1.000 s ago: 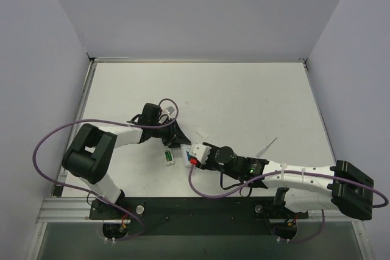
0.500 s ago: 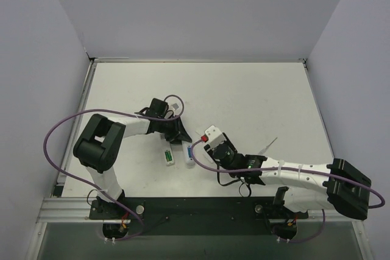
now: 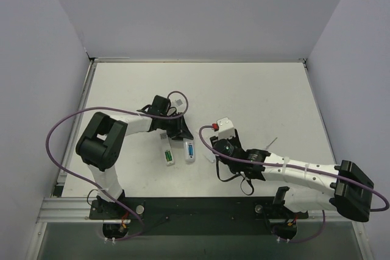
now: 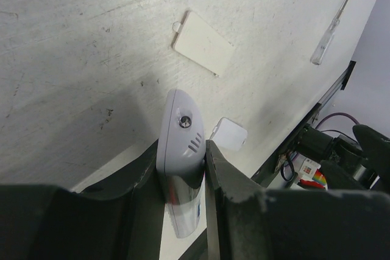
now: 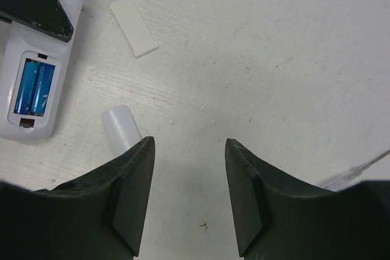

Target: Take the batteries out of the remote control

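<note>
Batteries sit in the open backs of two white remotes lying side by side on the desk: a blue pair in one remote, a green pair in the other remote. The left hand pinches the end of the blue pair's remote. The right hand hangs spread over the desk just beside that remote, near a loose white cover.

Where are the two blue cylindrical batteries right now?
The blue batteries sit in the open back of a white plastic remote control, left of centre in the top view, just right of the second remote holding green batteries.
</note>
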Controlling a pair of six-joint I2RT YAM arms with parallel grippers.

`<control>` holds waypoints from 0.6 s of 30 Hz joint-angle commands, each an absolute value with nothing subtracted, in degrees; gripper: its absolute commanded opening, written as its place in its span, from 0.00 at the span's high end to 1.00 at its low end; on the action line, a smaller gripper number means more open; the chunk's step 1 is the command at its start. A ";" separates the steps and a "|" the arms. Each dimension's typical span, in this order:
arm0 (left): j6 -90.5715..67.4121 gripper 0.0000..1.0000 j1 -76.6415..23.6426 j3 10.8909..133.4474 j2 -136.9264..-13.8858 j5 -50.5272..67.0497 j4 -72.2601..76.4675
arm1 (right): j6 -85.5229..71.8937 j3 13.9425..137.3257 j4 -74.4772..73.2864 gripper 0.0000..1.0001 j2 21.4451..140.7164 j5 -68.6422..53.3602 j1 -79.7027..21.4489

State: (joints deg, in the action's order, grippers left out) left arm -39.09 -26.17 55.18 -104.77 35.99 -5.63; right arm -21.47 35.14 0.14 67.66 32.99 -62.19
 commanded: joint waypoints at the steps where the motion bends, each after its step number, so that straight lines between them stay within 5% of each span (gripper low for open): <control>1: -36.74 0.81 -26.54 56.43 -104.85 36.91 -2.73 | -25.49 33.67 -2.11 0.55 62.59 37.44 -61.61; 18: -31.82 0.23 -26.46 62.31 -104.86 33.23 -15.55 | -50.95 33.57 -17.83 0.54 51.86 46.75 -57.31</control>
State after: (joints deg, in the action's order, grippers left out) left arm -35.29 -26.33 58.70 -106.30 35.83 -10.17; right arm -39.05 30.57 -9.28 52.84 40.84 -58.02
